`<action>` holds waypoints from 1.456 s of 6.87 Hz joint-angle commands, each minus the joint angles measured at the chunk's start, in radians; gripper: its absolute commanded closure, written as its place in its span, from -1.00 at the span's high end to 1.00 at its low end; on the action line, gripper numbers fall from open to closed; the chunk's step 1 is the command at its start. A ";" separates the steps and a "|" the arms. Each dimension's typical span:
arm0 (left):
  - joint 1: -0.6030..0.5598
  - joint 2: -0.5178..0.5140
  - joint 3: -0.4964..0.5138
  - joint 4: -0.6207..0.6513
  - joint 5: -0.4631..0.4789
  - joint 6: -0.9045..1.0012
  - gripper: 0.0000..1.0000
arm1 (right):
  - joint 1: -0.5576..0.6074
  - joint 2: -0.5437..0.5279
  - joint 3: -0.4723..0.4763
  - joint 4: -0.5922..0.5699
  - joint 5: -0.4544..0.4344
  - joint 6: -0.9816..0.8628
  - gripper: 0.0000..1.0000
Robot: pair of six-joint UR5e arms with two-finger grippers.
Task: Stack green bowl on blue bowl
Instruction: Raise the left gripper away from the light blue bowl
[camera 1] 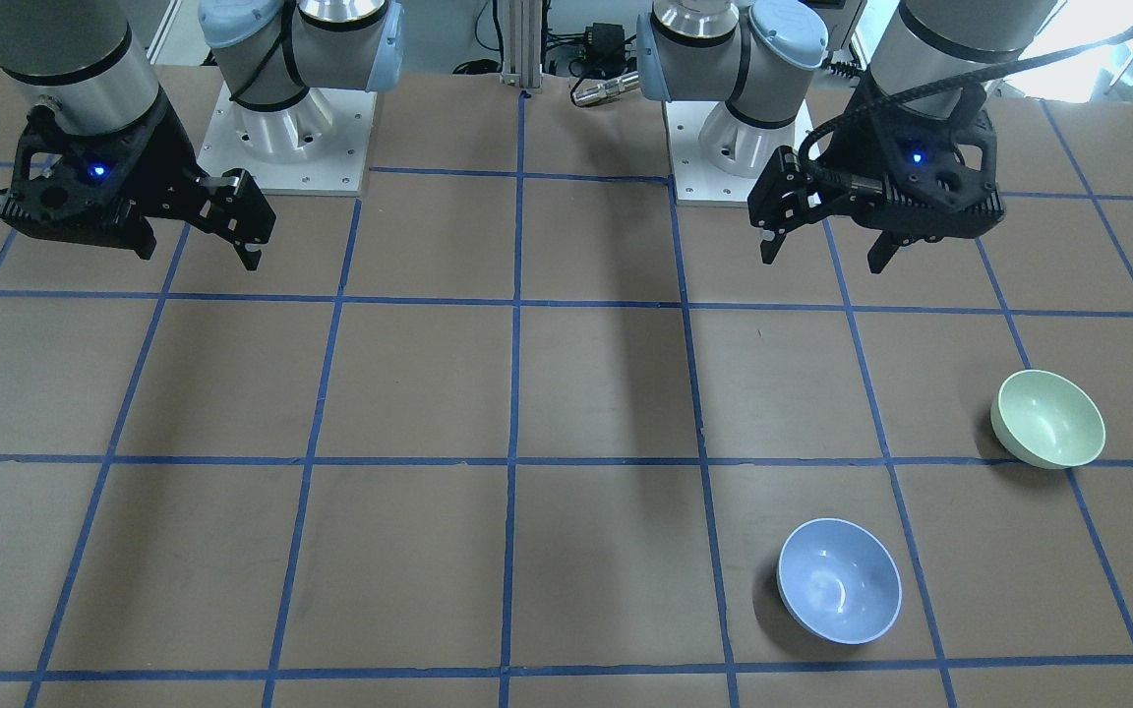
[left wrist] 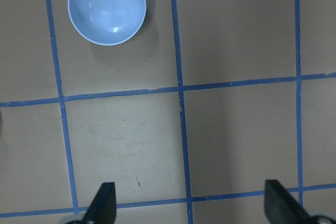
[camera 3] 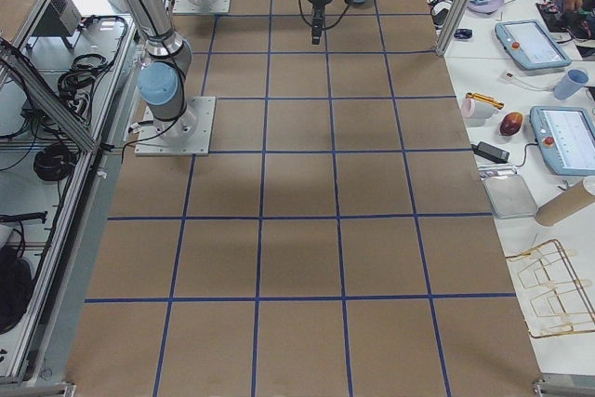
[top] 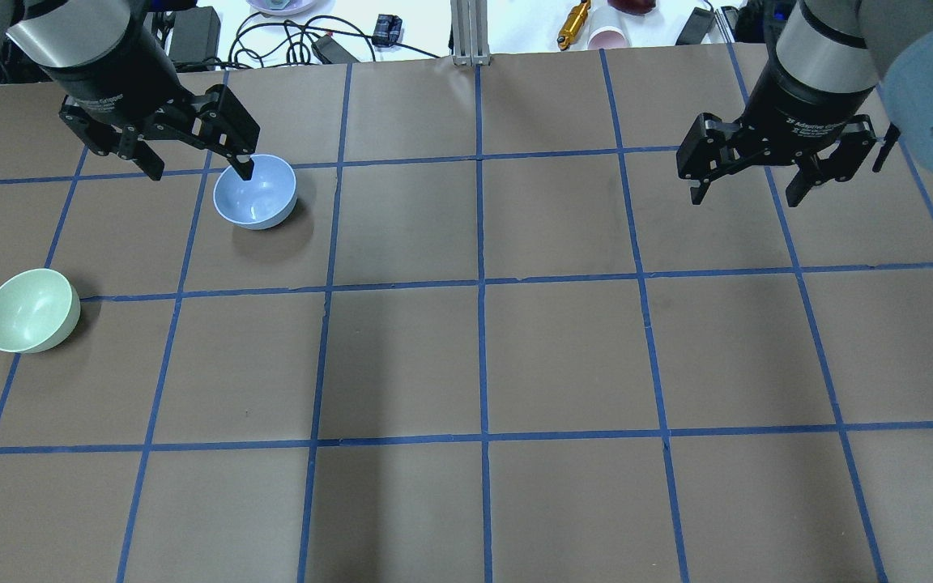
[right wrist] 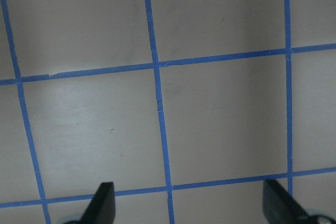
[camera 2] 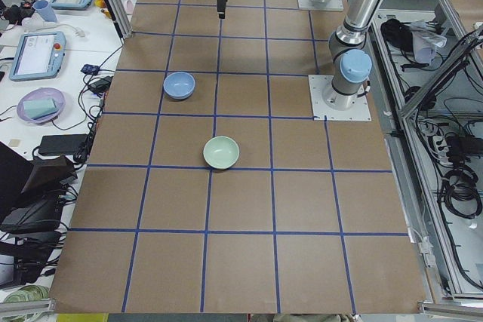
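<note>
Toward the left edge of the table (top: 564, 364) | small round mint-green plastic bowl (top: 29, 312) upright, apart from the round periwinkle-blue bowl (top: 256, 192) | I judge left jaws nearer, green bowl off to their left | left jaws and right jaws spread wide, empty.

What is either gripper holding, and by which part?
Nothing. The left gripper and right gripper are open and empty; the green bowl and blue bowl sit free.

Pale mint-green bowl (camera 1: 1048, 418), plain and glossy, pale periwinkle-blue bowl (camera 1: 839, 580) with lighter rim, brown bench (camera 1: 429, 383) ruled into squares by blue tape lines (camera 1: 409, 460), black left end effector (top: 201, 174), black right end effector (top: 746, 198), each body showing a small blue light (camera 1: 97, 171).
</note>
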 commanded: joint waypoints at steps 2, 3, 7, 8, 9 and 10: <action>0.000 0.005 -0.001 -0.001 -0.001 -0.002 1.00 | 0.000 0.000 -0.001 0.000 0.002 0.000 1.00; 0.000 0.005 -0.004 -0.001 -0.001 -0.002 1.00 | 0.000 0.000 -0.001 0.000 0.000 0.000 1.00; 0.000 0.008 -0.010 -0.001 0.002 -0.002 1.00 | 0.000 0.000 -0.001 0.000 0.000 0.000 1.00; 0.004 0.008 -0.012 -0.001 -0.001 -0.002 1.00 | 0.000 0.000 -0.001 0.000 0.000 0.000 1.00; 0.015 0.005 -0.012 -0.001 0.004 0.007 1.00 | 0.000 0.000 -0.001 0.000 0.000 0.000 1.00; 0.062 0.000 -0.012 -0.002 0.002 0.017 1.00 | 0.000 0.000 -0.001 0.000 0.000 0.000 1.00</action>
